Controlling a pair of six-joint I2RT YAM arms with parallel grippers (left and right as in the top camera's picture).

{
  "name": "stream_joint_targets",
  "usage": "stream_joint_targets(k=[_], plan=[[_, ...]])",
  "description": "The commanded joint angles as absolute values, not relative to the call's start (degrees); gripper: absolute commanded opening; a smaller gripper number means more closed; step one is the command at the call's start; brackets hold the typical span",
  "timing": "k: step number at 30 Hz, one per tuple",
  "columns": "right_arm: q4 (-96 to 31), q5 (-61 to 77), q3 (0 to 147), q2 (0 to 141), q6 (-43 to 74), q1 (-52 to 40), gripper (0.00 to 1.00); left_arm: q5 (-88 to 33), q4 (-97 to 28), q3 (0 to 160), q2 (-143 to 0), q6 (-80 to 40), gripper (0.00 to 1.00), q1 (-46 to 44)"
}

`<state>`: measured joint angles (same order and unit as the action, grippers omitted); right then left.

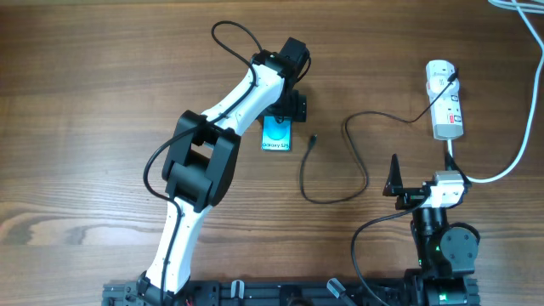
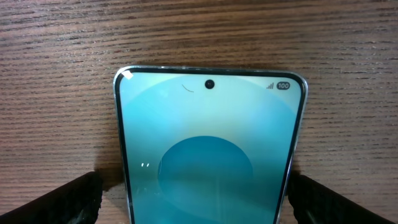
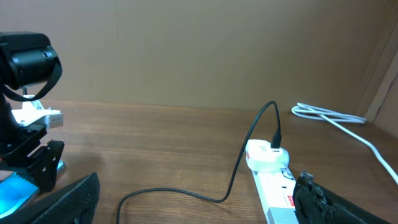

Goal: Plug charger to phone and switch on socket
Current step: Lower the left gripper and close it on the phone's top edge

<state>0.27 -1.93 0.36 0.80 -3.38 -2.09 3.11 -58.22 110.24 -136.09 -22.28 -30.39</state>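
The phone [image 1: 276, 136], with its turquoise screen up, lies flat on the wooden table; it fills the lower middle of the left wrist view [image 2: 208, 155]. My left gripper [image 1: 280, 117] is low over it and open, with one finger on each side of the phone [image 2: 199, 208] and a small gap on both sides. The charger, a thin black cable [image 1: 353, 183], runs from a white plug on the socket [image 1: 444, 102] in a loop to its loose connector tip [image 1: 314, 138], right of the phone. My right gripper [image 1: 395, 178] is open and empty [image 3: 199, 208], near the socket [image 3: 273, 190].
A thick white lead [image 1: 514, 166] runs from the socket round the right side of the table and also shows in the right wrist view [image 3: 329, 115]. The left arm's body [image 1: 200, 161] crosses the table's middle left. A brown wall stands behind the table.
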Motion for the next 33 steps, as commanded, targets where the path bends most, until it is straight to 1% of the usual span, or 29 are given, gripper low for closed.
stream_joint_targets(k=[1, 4, 9, 22, 27, 31, 33], plan=[[0.5, -1.5, 0.3, 0.6, -4.4, -1.9, 1.0, 3.9, -58.8, 110.1, -139.3, -21.4, 1.0, -30.8], [0.5, -1.5, 0.3, 0.6, -4.4, -1.9, 1.0, 3.6, -58.9, 110.1, -139.3, -21.4, 1.0, -30.9], [0.5, -1.5, 0.3, 0.6, -4.4, -1.9, 1.0, -1.1, -59.3, 110.1, -139.3, -21.4, 1.0, -30.9], [0.5, -1.5, 0.3, 0.6, -4.4, -1.9, 1.0, -0.1, -59.8, 110.1, -139.3, -21.4, 1.0, -31.0], [0.5, -1.5, 0.3, 0.6, -4.4, -1.9, 1.0, -0.1, -59.5, 110.1, -139.3, -21.4, 0.93, -31.0], [0.5, -1.5, 0.3, 0.6, -4.4, -1.9, 1.0, -0.1, -59.5, 110.1, -139.3, -21.4, 0.91, -31.0], [0.5, -1.5, 0.3, 0.6, -4.4, -1.9, 1.0, -0.1, -59.6, 110.1, -139.3, -21.4, 0.88, -31.0]])
